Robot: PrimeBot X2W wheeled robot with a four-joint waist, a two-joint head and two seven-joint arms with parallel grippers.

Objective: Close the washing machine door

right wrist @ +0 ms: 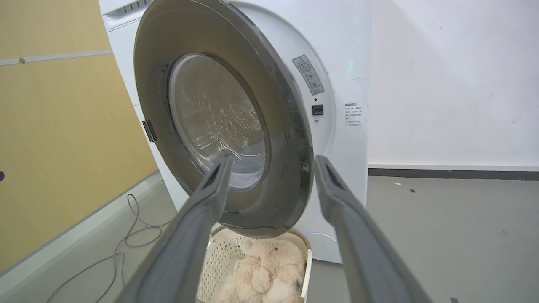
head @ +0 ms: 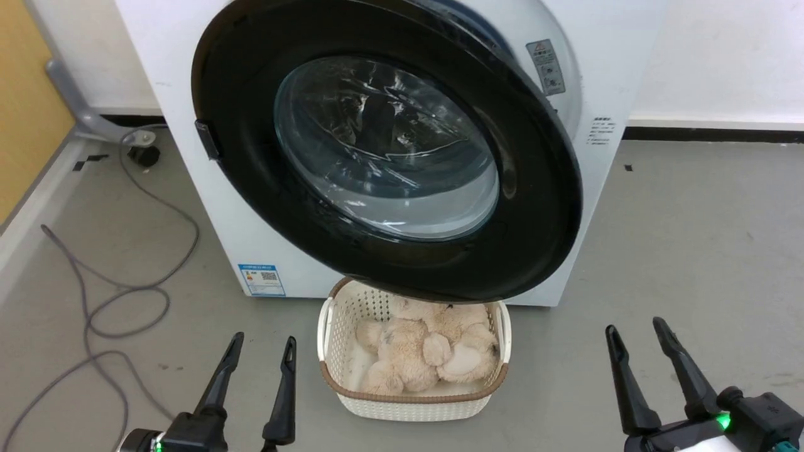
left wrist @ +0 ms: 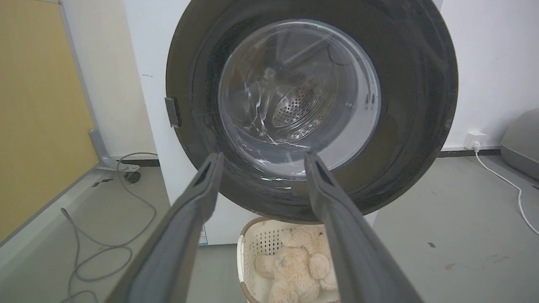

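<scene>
The washing machine door [head: 251, 157] stands ajar, swung out from the white washing machine [head: 207, 207] over a basket [head: 326, 326] holding a plush bear [head: 414, 358]. The left end effector [head: 264, 339] and right end effector [head: 634, 326] hover low, fingers spread, empty.

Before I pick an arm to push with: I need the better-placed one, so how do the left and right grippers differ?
The left gripper sits close beside the basket; the right gripper lies farther from it. The left gripper faces the washing machine door nearly head-on; the right gripper sees it at an angle. Both are open and empty, short of the door.
</scene>
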